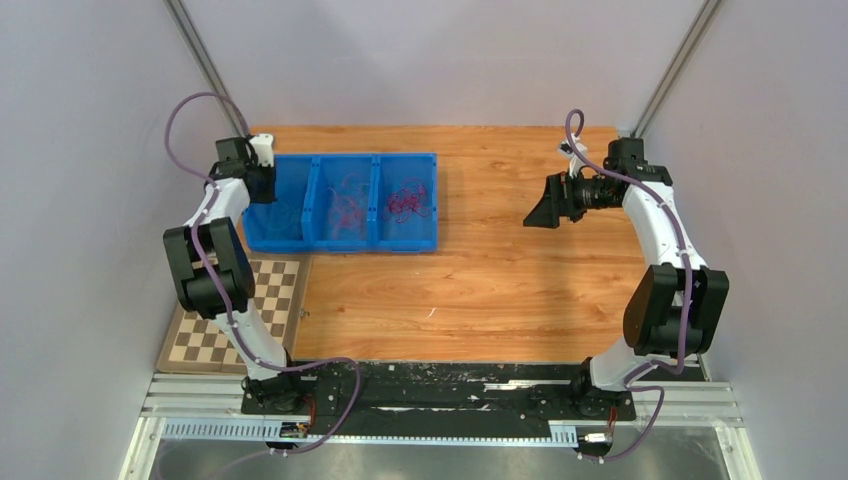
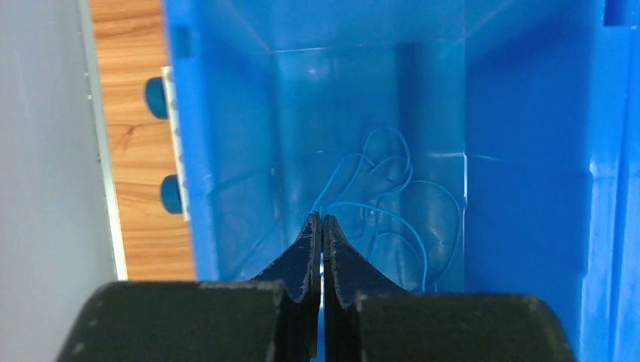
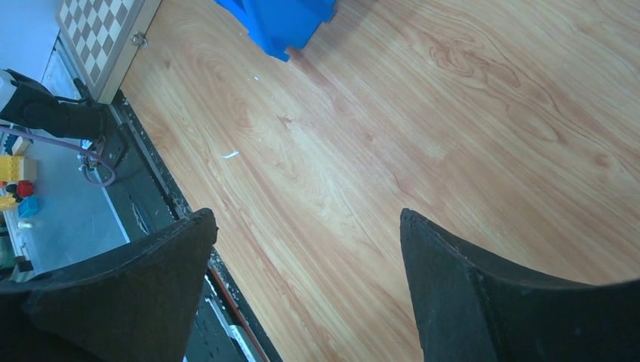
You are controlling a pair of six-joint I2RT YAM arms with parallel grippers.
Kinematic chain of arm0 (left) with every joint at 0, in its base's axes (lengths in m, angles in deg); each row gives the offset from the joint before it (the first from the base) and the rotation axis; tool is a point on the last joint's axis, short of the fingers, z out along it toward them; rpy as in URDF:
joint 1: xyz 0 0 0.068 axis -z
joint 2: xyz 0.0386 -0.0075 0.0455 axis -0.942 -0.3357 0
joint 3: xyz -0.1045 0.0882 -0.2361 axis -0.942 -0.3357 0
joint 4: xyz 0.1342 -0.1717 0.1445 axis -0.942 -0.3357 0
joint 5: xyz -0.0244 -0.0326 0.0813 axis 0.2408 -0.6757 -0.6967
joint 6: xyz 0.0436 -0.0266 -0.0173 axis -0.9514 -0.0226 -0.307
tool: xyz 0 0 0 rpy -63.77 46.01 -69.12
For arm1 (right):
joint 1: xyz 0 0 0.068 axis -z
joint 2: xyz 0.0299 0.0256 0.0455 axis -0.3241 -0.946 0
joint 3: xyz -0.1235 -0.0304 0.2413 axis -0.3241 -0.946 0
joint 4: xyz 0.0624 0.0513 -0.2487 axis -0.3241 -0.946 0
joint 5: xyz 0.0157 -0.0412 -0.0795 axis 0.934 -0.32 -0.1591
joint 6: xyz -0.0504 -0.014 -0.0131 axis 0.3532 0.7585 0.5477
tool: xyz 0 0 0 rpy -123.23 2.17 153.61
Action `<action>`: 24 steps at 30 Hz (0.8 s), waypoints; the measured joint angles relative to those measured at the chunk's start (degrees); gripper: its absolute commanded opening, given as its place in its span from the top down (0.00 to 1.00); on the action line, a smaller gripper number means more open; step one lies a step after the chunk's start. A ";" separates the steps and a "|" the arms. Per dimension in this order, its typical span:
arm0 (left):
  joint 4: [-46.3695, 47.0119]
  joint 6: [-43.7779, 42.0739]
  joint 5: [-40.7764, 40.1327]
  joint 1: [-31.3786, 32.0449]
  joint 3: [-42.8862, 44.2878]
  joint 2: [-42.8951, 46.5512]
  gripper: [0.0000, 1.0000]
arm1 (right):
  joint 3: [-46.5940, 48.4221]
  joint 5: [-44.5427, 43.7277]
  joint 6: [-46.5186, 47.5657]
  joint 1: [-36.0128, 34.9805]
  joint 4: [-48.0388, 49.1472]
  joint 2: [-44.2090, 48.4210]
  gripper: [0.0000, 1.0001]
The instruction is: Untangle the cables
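A blue three-compartment bin point(image 1: 340, 157) stands at the back left. Its left compartment holds a thin blue cable point(image 2: 392, 196), the middle one pink-red cables point(image 1: 345, 208), and the right one a magenta tangle point(image 1: 408, 200). My left gripper point(image 1: 268, 190) hangs over the left compartment. In the left wrist view its jaws point(image 2: 322, 217) are pressed together above the blue cable, and nothing shows between them. My right gripper point(image 1: 545, 212) is raised over bare table at the right. It is wide open and empty in the right wrist view point(image 3: 306, 214).
A checkerboard point(image 1: 225, 310) lies at the front left, partly under the left arm. It also shows in the right wrist view point(image 3: 94, 30), as does a corner of the bin point(image 3: 283, 23). The black base rail point(image 1: 440, 390) runs along the near edge. Walls close in on both sides.
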 measured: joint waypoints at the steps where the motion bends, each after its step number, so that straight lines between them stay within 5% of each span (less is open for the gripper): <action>1: -0.37 -0.59 -0.81 0.63 0.28 -0.87 1.00 | -0.13 -0.07 -0.07 0.00 0.00 0.00 0.10; 7: -2.23 -2.19 -2.95 3.54 4.63 -5.75 0.94 | -2.51 -1.14 -0.52 0.00 -0.17 0.00 0.10; 13: -3.58 -2.05 -3.50 3.91 7.08 -7.89 0.61 | -2.95 -2.27 -0.61 0.00 -0.42 0.17 0.10; 20: -6.73 -1.36 -2.82 3.89 7.26 -6.80 0.43 | -2.95 -2.43 -0.59 0.00 -0.42 0.50 0.10; 24: -10.21 -1.53 -2.54 3.89 8.55 -2.75 0.20 | -2.95 -2.40 -0.48 0.00 -0.44 0.70 0.10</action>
